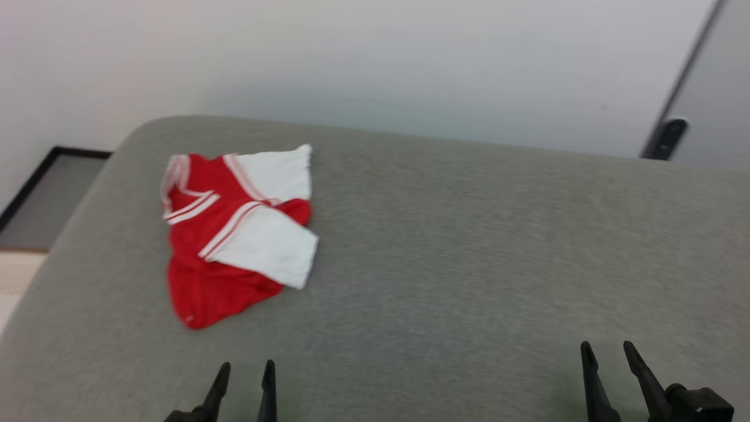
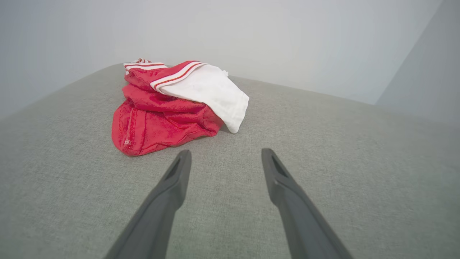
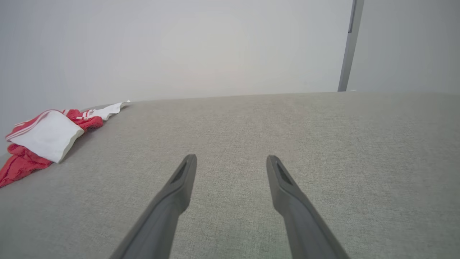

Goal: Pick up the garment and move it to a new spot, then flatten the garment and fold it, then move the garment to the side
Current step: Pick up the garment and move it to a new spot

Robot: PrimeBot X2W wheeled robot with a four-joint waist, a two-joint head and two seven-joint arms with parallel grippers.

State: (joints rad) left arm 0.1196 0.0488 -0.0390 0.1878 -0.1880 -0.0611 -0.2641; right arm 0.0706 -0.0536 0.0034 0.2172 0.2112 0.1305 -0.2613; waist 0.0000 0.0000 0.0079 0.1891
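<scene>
The shirt point(image 1: 234, 234) lies crumpled on the grey cushion point(image 1: 469, 264), toward my left and the far side, with one white sleeve flopped over the red body. My left pincer point(image 1: 246, 364) is wide open and empty, a little short of the near hem. My right pincer point(image 1: 606, 346) is open and empty too, well apart from the cloth. To lift it well, I judge the left should go in low over the bunched red fold, pinch several layers and rise slowly so nothing slips.

Long tapered dark fingers point(image 2: 161, 201), slotted near tips, on left end effector point(image 1: 247, 363) and right end effector point(image 1: 606, 343)
</scene>
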